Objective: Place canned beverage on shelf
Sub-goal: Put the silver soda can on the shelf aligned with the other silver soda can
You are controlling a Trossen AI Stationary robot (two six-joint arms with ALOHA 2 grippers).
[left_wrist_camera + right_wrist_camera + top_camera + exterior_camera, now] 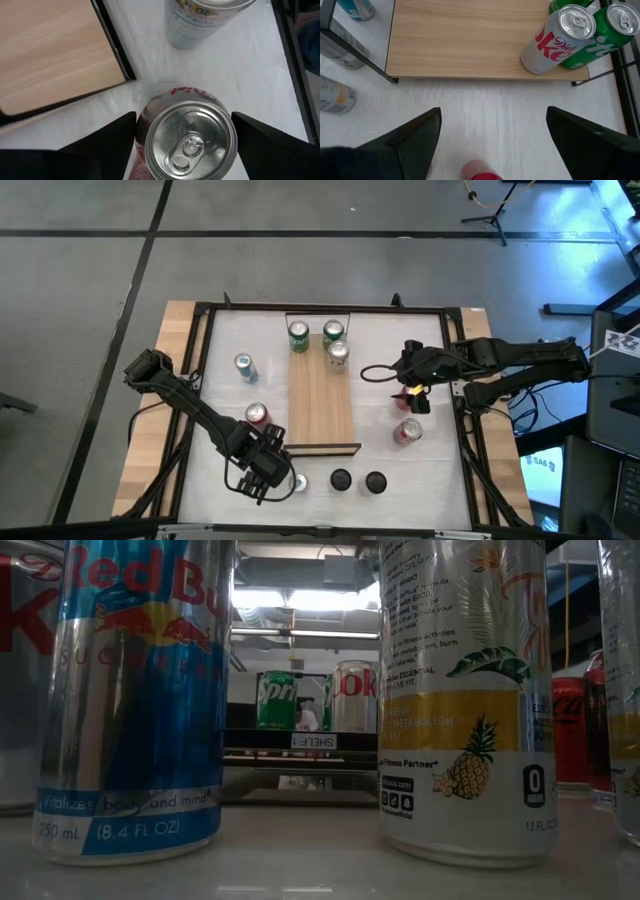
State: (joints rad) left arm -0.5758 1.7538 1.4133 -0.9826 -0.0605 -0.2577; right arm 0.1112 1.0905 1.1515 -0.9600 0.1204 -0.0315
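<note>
The shelf is a light-wood plank in the middle of the table. Two green cans and a Diet Coke can stand on its far end. Another Diet Coke can stands upright on the white tabletop by the shelf's near left corner. My left gripper points down over it, open, with one finger on each side of the can's top. My right gripper hangs open over the table to the right of the shelf, with nothing between its fingers.
Two dark-topped cans stand in a row near the front edge. A blue can and a red-and-silver can stand left of the shelf, and a red can right of it. The shelf's near part is bare.
</note>
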